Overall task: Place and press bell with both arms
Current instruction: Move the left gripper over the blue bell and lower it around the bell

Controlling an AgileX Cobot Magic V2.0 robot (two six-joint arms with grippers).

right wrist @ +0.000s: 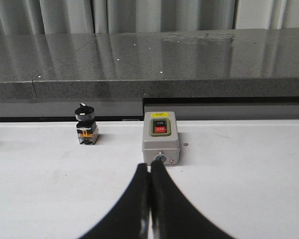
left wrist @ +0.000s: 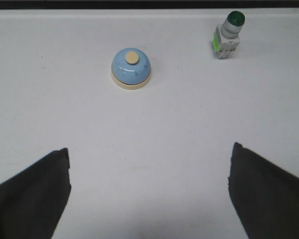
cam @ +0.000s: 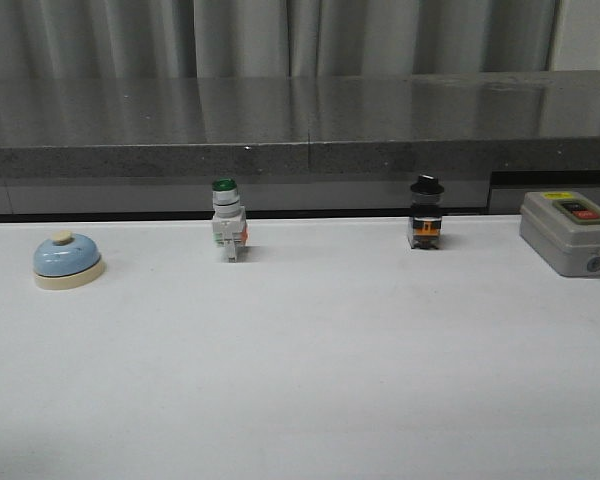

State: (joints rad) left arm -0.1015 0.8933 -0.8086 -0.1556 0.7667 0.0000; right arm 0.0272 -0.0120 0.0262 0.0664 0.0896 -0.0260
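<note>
The bell, light blue with a cream base and cream button, stands upright at the far left of the white table. In the left wrist view the bell lies well ahead of my left gripper, which is open wide and empty, its two dark fingers far apart. My right gripper is shut and empty, its tips pointing at the grey box. Neither arm shows in the front view.
A green-capped white push-button switch stands at the table's back, also in the left wrist view. A black-knobbed switch and a grey box with red and black buttons stand to the right. A dark stone ledge runs behind.
</note>
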